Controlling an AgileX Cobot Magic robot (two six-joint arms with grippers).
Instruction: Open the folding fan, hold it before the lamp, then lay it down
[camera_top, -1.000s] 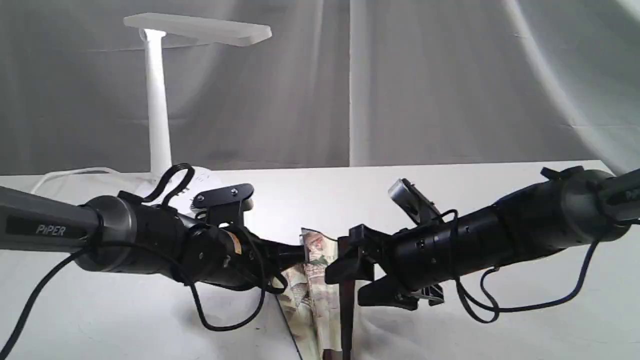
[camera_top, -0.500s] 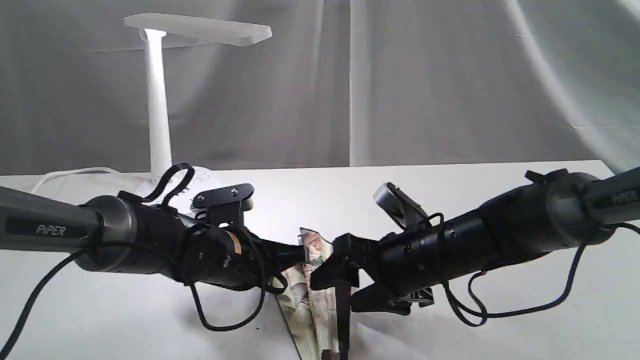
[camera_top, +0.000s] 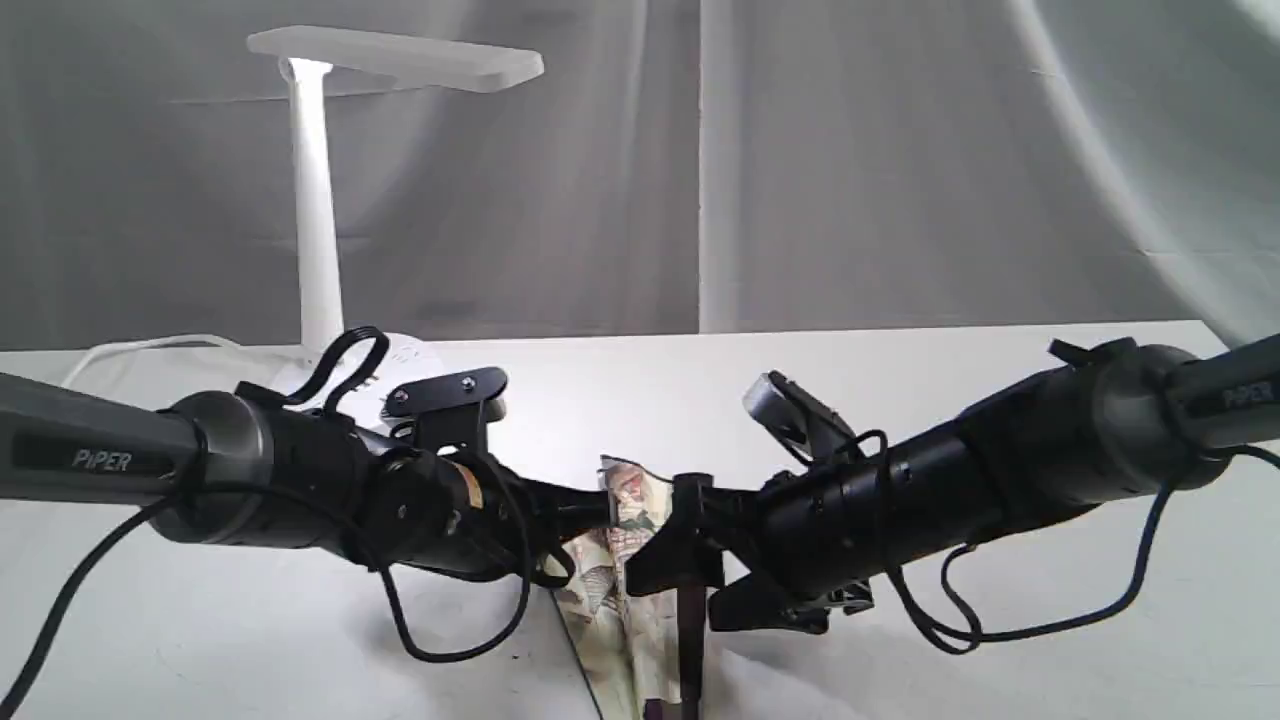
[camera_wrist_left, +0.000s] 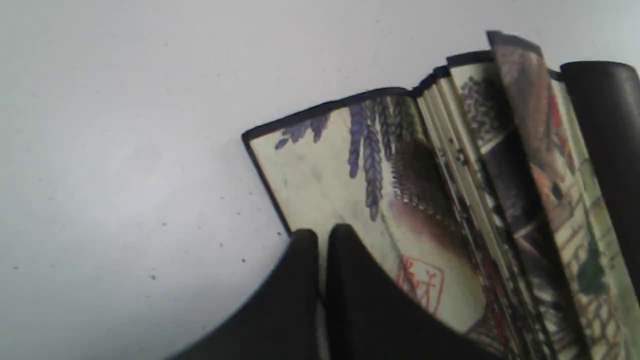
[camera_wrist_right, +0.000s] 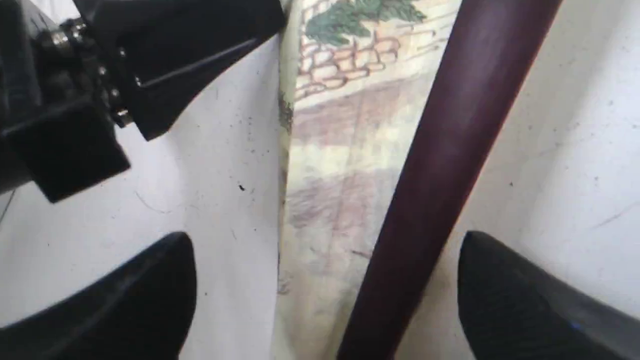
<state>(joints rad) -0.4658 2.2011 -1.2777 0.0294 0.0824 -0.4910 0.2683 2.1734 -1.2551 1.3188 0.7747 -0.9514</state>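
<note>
The folding fan (camera_top: 610, 590) lies partly spread on the white table between my two arms, its painted cream leaf still bunched in folds. My left gripper (camera_top: 590, 510) is shut on the fan's outer fold; in the left wrist view its fingertips (camera_wrist_left: 340, 240) pinch the black-edged leaf (camera_wrist_left: 350, 170). My right gripper (camera_top: 700, 575) is open. In the right wrist view the right gripper (camera_wrist_right: 325, 250) straddles the dark maroon guard rib (camera_wrist_right: 450, 140), with the fingers clear of it on both sides. The white lamp (camera_top: 315, 200) stands at the back left, behind my left arm.
The lamp's bar head (camera_top: 400, 57) reaches toward the right above the table. Its white cord (camera_top: 130, 350) trails off to the left. Grey cloth hangs behind the table (camera_top: 1000, 680). Loose black cables droop under both wrists.
My right gripper has moved left onto the fan with its jaws spread wider, and now straddles the maroon rib. The left gripper and the fan's held edge have stayed put.
</note>
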